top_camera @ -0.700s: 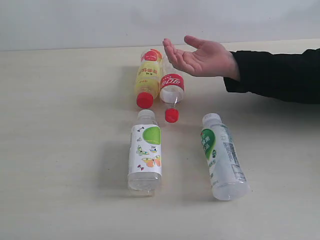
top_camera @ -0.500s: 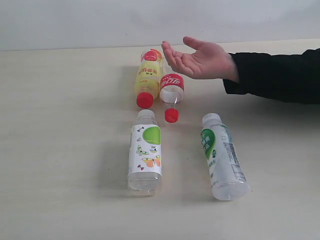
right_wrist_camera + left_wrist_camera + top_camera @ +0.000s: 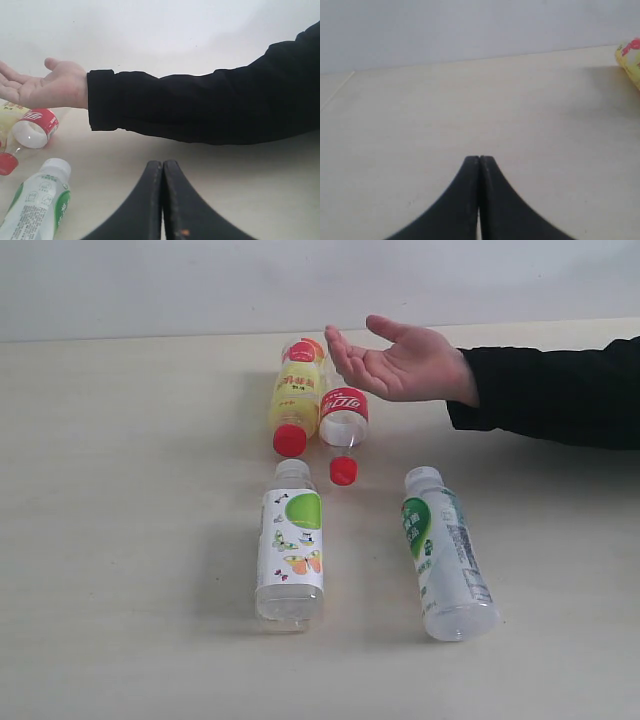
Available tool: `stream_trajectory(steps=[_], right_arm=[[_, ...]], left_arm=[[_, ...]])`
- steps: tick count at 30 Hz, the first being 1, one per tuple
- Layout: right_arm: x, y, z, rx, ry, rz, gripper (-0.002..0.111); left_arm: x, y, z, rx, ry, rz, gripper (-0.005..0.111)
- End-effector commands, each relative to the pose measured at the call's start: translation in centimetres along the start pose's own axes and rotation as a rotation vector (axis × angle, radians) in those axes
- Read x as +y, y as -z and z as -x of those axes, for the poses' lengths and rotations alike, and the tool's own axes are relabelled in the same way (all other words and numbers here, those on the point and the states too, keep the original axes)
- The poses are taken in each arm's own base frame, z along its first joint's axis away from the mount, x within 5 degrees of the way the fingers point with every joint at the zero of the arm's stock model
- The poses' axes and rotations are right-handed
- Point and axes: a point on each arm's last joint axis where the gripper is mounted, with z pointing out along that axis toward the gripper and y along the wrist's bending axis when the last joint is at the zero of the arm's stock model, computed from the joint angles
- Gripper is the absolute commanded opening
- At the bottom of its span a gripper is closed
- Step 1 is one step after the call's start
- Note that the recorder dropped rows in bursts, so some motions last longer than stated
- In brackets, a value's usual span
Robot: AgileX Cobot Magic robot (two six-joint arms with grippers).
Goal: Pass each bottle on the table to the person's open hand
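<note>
- Bottles, exterior view: all four lie on their sides on the surface [image 3: 120, 540], none handed over yet.
- The yellow bottle [image 3: 295, 400] and the red-label bottle [image 3: 343, 415] lie side by side, touching or nearly so, red caps toward the camera.
- The left white-capped bottle [image 3: 290, 555] and the right white-capped bottle [image 3: 448, 555] lie nearer the camera, well apart from each other.
- The open hand [image 3: 405, 360] waits palm up, just beside the far ends of the yellow and red-label bottles. Neither claw shows in this view.
- Contents: the yellow bottle looks full of yellow drink. The three clear ones look empty or clear-filled; I cannot tell which.
- Left wrist view: the left claw [image 3: 479, 159] has its fingers pressed together on nothing. Only an edge of the yellow bottle [image 3: 631, 57] is in sight.
- Right wrist view: the right claw [image 3: 163, 163] is likewise closed and empty. The hand [image 3: 45, 87], black sleeve [image 3: 200, 110], red-label bottle [image 3: 37, 127] and right white-capped bottle [image 3: 42, 200] lie ahead of it.
- Judgement on the step in hand, the first pick:
  - The right white-capped bottle appears the easiest reach for the right claw.
  - Part the fingers fully and come down across the body at the label, since a lying bottle may roll.
  - Let go only once the bottle rests in the palm.
</note>
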Motion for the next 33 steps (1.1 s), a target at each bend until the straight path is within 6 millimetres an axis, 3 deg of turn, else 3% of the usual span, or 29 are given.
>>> stream_trajectory(steps=[1, 5, 8, 17, 20, 24, 25, 26, 27, 28, 29, 30, 31, 33], right_arm=[[0.0, 0.0, -0.1, 0.000, 0.006, -0.006, 0.000], [0.0, 0.0, -0.1, 0.000, 0.006, -0.006, 0.000], [0.0, 0.0, -0.1, 0.000, 0.006, -0.006, 0.000], [0.0, 0.0, -0.1, 0.000, 0.006, -0.006, 0.000], [0.0, 0.0, -0.1, 0.000, 0.006, -0.006, 0.000], [0.0, 0.0, -0.1, 0.000, 0.006, -0.006, 0.000], [0.0, 0.0, -0.1, 0.000, 0.006, -0.006, 0.000], [0.0, 0.0, -0.1, 0.000, 0.006, -0.006, 0.000], [0.0, 0.0, -0.1, 0.000, 0.006, -0.006, 0.000], [0.0, 0.0, -0.1, 0.000, 0.006, -0.006, 0.000], [0.0, 0.0, -0.1, 0.000, 0.006, -0.006, 0.000], [0.0, 0.0, -0.1, 0.000, 0.006, -0.006, 0.000], [0.0, 0.0, -0.1, 0.000, 0.006, -0.006, 0.000], [0.0, 0.0, -0.1, 0.000, 0.006, -0.006, 0.000]], left_arm=[[0.1, 0.3, 2.3, -0.255, 0.277, -0.018, 0.000], [0.7, 0.7, 3.3, -0.388, 0.793, -0.080, 0.000], [0.6, 0.7, 3.3, -0.377, 0.951, -0.111, 0.000], [1.7, 1.9, 5.5, -0.635, 1.126, -0.176, 0.000], [1.4, 3.2, 7.9, -0.749, 1.042, -0.278, 0.000], [1.1, 4.4, 13.5, -0.880, 0.865, -0.394, 0.000], [0.9, 3.3, 16.2, -0.812, 0.785, -0.385, 0.000], [0.9, 2.0, 17.5, -0.741, 0.742, -0.369, 0.000], [0.8, -1.7, 18.7, -0.528, 0.682, -0.304, 0.000], [0.8, -3.8, 19.0, -0.415, 0.653, -0.266, 0.000], [0.7, -7.8, 18.3, -0.209, 0.659, -0.213, 0.000], [0.4, -9.9, 17.5, -0.107, 0.668, -0.213, 0.000], [-0.9, -13.1, 15.7, 0.066, 0.648, -0.282, 0.000], [-3.4, -16.8, 13.6, 0.342, 0.599, -0.498, 0.000]])
